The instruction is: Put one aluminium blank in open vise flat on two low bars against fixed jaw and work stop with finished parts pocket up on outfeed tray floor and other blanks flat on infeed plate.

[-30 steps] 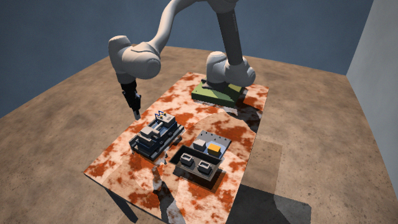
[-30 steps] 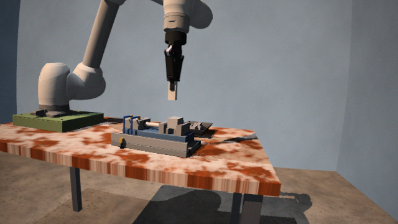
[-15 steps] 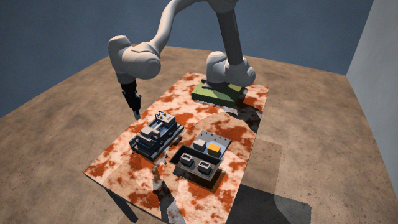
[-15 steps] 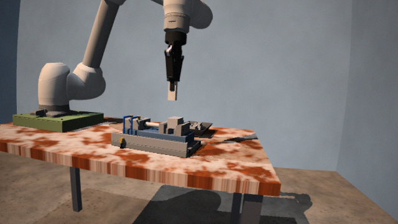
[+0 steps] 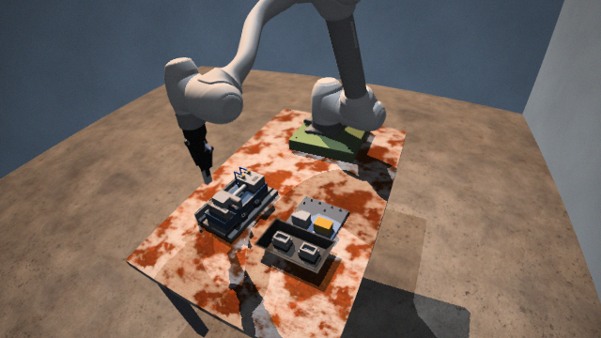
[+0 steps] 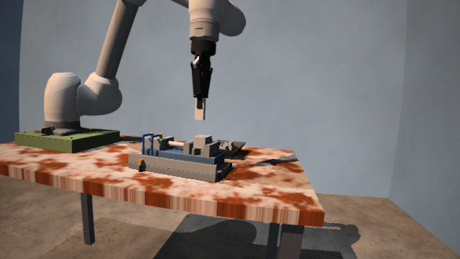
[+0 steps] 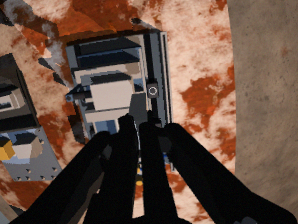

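My gripper (image 5: 207, 177) (image 6: 200, 114) (image 7: 140, 104) is shut and empty. It hangs well above the table, over the far side of the vise (image 5: 237, 207) (image 6: 180, 163) (image 7: 116, 90). A light grey aluminium blank (image 5: 225, 199) (image 6: 202, 141) (image 7: 112, 94) sits in the vise between the jaws. The infeed plate (image 5: 321, 206) (image 7: 29, 171) carries one aluminium blank (image 5: 301, 218) and one brass blank (image 5: 323, 225) (image 7: 5, 151), lying apart. The outfeed tray (image 5: 296, 246) holds two finished parts (image 5: 282, 239) (image 5: 309, 252), pockets up, apart from each other.
The vise's block with two blue hoses (image 5: 251, 179) (image 6: 152, 142) faces the robot's green base plate (image 5: 329, 141) (image 6: 68, 140). The table (image 5: 291, 300) (image 6: 251, 198) ends close beyond the vise and the tray.
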`<state>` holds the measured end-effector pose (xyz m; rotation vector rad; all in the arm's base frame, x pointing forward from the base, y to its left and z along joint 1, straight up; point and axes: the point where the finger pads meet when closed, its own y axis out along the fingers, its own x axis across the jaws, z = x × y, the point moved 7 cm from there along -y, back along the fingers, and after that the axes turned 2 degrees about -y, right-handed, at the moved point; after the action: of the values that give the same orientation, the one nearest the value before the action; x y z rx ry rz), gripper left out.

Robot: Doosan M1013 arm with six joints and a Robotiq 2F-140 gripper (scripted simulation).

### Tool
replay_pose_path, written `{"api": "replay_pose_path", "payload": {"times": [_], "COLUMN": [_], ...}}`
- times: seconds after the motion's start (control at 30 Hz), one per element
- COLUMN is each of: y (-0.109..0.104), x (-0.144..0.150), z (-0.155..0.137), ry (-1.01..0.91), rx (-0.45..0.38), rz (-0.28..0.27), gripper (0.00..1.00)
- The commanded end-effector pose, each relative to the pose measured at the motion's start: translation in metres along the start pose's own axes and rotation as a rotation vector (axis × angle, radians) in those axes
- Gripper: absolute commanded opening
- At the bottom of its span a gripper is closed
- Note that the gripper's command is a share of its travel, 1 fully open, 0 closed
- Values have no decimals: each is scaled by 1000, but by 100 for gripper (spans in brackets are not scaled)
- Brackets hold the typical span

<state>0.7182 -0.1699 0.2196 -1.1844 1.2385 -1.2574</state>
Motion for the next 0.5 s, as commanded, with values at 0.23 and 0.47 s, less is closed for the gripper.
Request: {"api": "replay_pose_path", "payload": {"times": [0.23, 0.47], "y": [23, 37], "x": [3, 4], "z": [-2, -2], "ry": [1, 1], "rx": [-10, -10], "rz": [2, 2], "gripper": [0, 0]}}
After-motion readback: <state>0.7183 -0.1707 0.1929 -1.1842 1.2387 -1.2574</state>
